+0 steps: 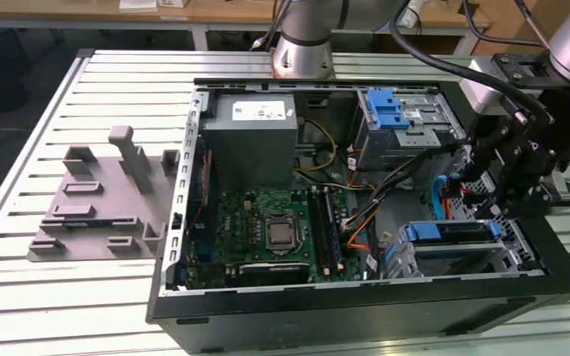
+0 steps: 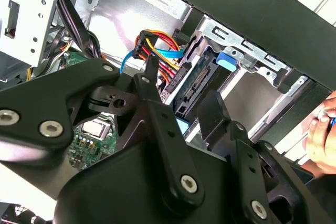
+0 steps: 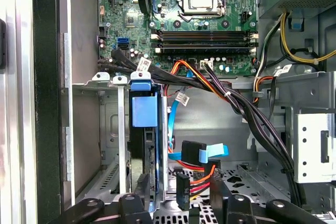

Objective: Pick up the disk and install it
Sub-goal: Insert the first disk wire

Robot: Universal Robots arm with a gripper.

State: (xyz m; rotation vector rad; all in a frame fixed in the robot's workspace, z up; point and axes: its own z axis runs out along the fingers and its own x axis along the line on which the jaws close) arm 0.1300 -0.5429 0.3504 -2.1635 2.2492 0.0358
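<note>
The disk [image 3: 148, 156] stands on edge in its blue carrier inside the drive cage [image 1: 522, 256] at the computer case's [image 1: 364, 311] front corner, slid into the slot so its connector faces the loose cables [image 3: 202, 156]. The gripper [image 3: 181, 208] hovers just above the cage with its fingers [image 2: 157, 114] spread and holding nothing, apparently having let the disk go.

Disk [image 3: 143, 129] carrier blue; motherboard [image 1: 275, 230] green; claw [image 1: 508, 189] black; case [image 1: 364, 311] black.
</note>
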